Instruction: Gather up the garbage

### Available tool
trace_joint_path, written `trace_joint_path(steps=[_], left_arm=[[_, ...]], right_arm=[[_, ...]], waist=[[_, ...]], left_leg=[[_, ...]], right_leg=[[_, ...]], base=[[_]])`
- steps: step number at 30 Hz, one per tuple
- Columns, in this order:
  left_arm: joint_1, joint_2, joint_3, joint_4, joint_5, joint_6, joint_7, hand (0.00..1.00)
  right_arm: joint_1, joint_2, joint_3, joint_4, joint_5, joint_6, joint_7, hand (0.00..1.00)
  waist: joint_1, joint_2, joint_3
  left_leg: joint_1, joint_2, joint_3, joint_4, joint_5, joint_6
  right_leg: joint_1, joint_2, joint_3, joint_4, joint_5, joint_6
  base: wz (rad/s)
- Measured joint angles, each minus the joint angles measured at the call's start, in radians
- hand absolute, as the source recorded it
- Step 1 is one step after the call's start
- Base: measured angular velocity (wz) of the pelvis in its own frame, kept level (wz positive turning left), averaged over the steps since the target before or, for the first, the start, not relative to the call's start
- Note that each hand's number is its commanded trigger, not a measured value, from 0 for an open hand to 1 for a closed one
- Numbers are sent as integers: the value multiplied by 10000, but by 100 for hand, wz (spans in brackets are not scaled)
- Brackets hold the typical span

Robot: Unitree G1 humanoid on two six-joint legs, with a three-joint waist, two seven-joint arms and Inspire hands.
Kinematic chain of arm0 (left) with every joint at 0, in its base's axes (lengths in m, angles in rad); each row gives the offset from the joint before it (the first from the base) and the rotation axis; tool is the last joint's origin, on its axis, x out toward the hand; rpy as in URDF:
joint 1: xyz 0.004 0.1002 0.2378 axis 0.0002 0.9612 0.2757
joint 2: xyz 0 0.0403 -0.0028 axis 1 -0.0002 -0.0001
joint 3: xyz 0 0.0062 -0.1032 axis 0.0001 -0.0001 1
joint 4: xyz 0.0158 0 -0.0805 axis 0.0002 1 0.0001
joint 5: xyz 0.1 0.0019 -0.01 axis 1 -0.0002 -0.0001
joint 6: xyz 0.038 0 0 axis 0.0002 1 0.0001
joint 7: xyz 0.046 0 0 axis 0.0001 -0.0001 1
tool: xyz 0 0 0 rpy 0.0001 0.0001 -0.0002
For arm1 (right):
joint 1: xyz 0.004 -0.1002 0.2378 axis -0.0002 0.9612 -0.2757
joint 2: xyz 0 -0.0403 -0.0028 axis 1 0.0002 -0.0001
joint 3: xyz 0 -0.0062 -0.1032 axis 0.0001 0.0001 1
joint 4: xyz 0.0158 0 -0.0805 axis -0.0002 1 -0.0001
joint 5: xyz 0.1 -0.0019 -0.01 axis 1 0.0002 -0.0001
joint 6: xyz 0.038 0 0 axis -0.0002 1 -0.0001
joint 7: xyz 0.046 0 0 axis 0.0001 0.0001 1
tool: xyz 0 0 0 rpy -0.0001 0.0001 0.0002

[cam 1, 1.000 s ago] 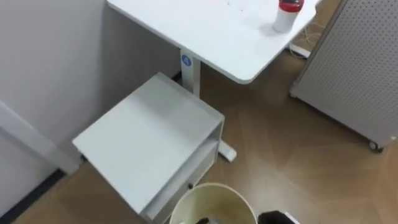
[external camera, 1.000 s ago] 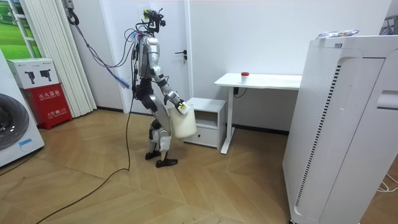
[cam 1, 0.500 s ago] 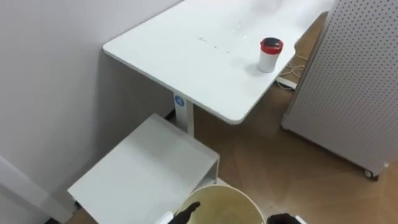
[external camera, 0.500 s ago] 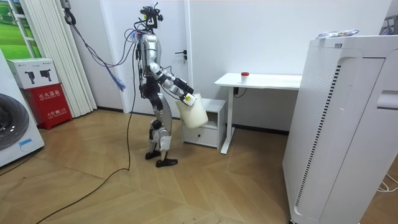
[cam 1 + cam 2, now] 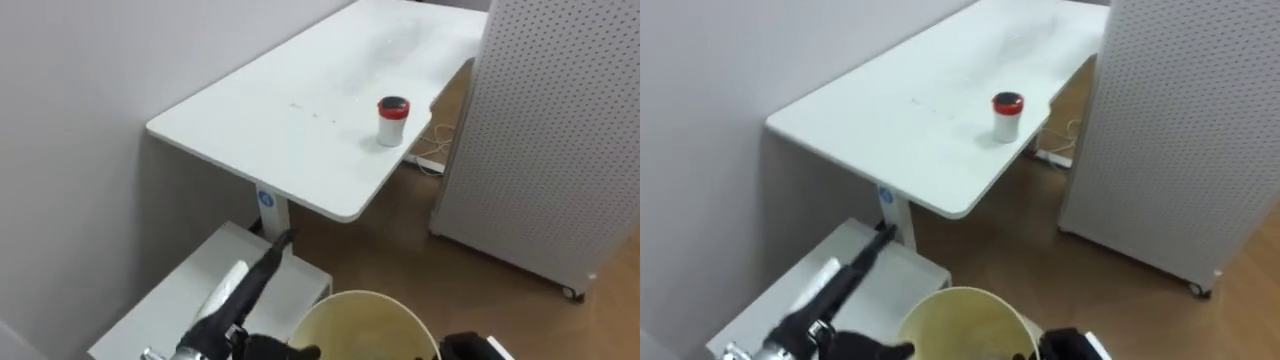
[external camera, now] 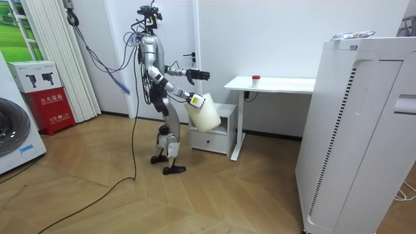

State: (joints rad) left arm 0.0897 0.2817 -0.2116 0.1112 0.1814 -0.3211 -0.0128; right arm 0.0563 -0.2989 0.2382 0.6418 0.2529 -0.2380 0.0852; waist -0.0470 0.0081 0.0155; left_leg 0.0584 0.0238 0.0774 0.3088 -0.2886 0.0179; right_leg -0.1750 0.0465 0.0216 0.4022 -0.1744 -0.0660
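Observation:
A small white cup with a red lid (image 5: pixel 392 120) stands upright near the right edge of the white table (image 5: pixel 290 140). My left hand (image 5: pixel 268 262) is stretched forward over the low cabinet, fingers straight and pointing at the table's near edge, well short of the cup. It holds nothing. At the bottom of the eye views is the cream bin (image 5: pixel 360 297), with my right hand (image 5: pixel 470 347) gripping its right rim. In the room view I stand upright beside the cabinet, the bin (image 6: pixel 205 114) tilted at hip height and the left hand (image 6: pixel 198 75) held out toward the table.
A white low cabinet (image 5: pixel 190 300) stands under my left arm, against the grey wall. A tall white perforated panel on castors (image 5: pixel 550 150) closes off the right side. Cables lie on the wood floor (image 5: pixel 425 160) between the panel and the table.
The robot has straightened up and the eye views have swung up toward the table. The left arm rose from behind the bin and stretched forward. The bin was lifted higher.

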Motion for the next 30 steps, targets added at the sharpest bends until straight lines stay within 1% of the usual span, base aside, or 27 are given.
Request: trace_joint_path(steps=[1,4,7,8,9,10,11,12,13,14,15,16,17,18,19,20,21,22,23,24,25,27,30], left_arm=[[-4,-156,139,-106,-23,-77,120,0],[-101,-352,239,-198,-47,-155,572,0],[-232,-356,302,-205,-358,-159,843,0],[-304,-358,435,-207,-405,-164,991,0],[-308,-351,592,-208,-549,-170,1228,0],[-313,-350,819,-208,-558,-184,1437,0],[-312,-346,961,-207,-528,-203,1522,0],[-310,-329,1286,-207,-511,-235,1674,0],[-313,-302,1574,-215,-573,-302,1868,0],[-311,-294,1693,-219,-602,-347,1975,0],[-342,-266,1858,-224,-637,-379,2223,0],[-395,-261,1898,-208,-636,-372,2440,0],[-394,-318,1865,-217,-630,-375,2493,0],[-394,-413,1786,-273,-636,-378,2566,0],[-393,-441,1772,-373,-640,-378,2617,0],[-403,-433,1772,-409,-676,-378,2655,0],[-411,-383,1796,-493,-813,-378,2766,0],[-398,-399,1806,-501,-832,-377,2875,0],[-393,-398,1807,-501,-827,-376,2898,0],[-390,-389,1807,-501,-823,-377,2918,0],[-391,-388,1805,-500,-825,-377,2969,0],[-390,-388,1803,-502,-821,-377,3169,0],[-390,-390,1801,-505,-806,-373,3527,0]], right_arm=[[10,5,-120,-14,-2,0,-26,100],[177,28,-277,-206,-18,0,-353,100],[209,78,-285,-211,-106,0,-520,100],[263,93,-338,-257,-209,7,-518,100],[301,88,-341,-338,-223,9,-502,100],[334,96,-340,-409,-272,11,-480,100],[339,117,-340,-411,-287,11,-471,100],[342,170,-339,-411,-288,18,-438,100],[355,189,-337,-415,-281,19,-357,100],[367,191,-337,-416,-272,34,-315,100],[409,187,-339,-444,-241,112,-183,100],[471,213,-339,-418,-224,227,-92,100],[539,183,-346,-410,-224,276,-79,100],[599,132,-386,-370,-230,363,-92,100],[606,133,-439,-291,-235,382,-119,100],[605,133,-439,-264,-235,390,-147,100],[600,157,-402,-259,-233,424,-178,100],[569,156,-332,-259,-233,438,-176,100],[545,164,-278,-259,-236,443,-174,100],[528,208,-191,-277,-237,444,-146,100],[535,242,-175,-324,-258,444,-81,100],[520,240,-253,-380,-343,443,-78,100],[522,205,-373,-413,-656,445,-79,100]], waist=[[8,12,-7],[4,21,-13],[-37,22,-19],[-32,11,-25],[20,47,-49],[146,61,-60],[225,62,-60],[370,64,-62],[537,77,-74],[608,86,-80],[789,138,-100],[806,158,-86],[805,162,-88],[831,151,-106],[862,99,-141],[855,60,-157],[1014,-33,-117],[1265,-22,-119],[1349,5,-125],[1311,47,-120],[1219,48,-107],[1031,7,-70],[849,-17,-57]], left_leg=[[11,3,10,-111,0,0],[7,-6,23,-223,-1,1],[6,-72,50,-277,-3,6],[11,-197,172,-295,1,14],[27,-218,417,-296,4,19],[49,-215,777,-282,5,21],[70,-211,978,-278,5,22],[82,-181,1338,-243,6,29],[77,-137,1588,-262,19,52],[74,-96,1714,-310,31,91],[82,114,2177,-559,-9,253],[193,230,2840,-708,-80,286],[286,246,3122,-777,-73,273],[416,218,3734,-890,-55,241],[427,142,4116,-859,-59,219],[422,103,4183,-783,-65,195],[331,30,4167,-621,-44,135],[201,0,3599,-495,-40,128],[148,5,3160,-453,-36,123],[94,58,2347,-383,-24,103],[142,121,2115,-385,-7,75],[166,176,2118,-425,2,55],[67,203,2126,-438,12,37]], right_leg=[[-60,56,124,-61,81,22],[-89,120,302,-253,296,97],[-169,109,411,-272,368,180],[-236,114,541,-233,403,223],[-298,184,701,-230,481,268],[-371,308,988,-233,591,306],[-397,370,1138,-259,678,324],[-432,444,1170,-384,928,299],[-449,469,932,-723,1288,226],[-443,439,613,-950,1488,141],[-425,347,-237,-1261,1778,-17],[-535,30,-1199,-392,1155,-13],[-521,-230,-1625,228,687,146],[-425,-868,-2183,1227,-67,327],[-324,-1451,-2363,1770,-572,591],[-312,-1605,-2381,1728,-681,685],[-270,-1627,-2333,1316,-791,722],[-261,-1476,-2189,962,-751,500],[-164,-1377,-2133,783,-687,400],[5,-1191,-2156,438,-495,335],[189,-1066,-2185,171,-368,304],[250,-967,-2169,1,-275,294],[144,-931,-2212,-45,-195,277]], base=[[-37],[-22],[-15],[-35],[-65],[-73],[-97],[-116],[-120],[-116],[-84],[-64],[-27],[-12],[-13],[-32],[-62],[-75],[-71],[-40],[-21],[-6],[-2]])
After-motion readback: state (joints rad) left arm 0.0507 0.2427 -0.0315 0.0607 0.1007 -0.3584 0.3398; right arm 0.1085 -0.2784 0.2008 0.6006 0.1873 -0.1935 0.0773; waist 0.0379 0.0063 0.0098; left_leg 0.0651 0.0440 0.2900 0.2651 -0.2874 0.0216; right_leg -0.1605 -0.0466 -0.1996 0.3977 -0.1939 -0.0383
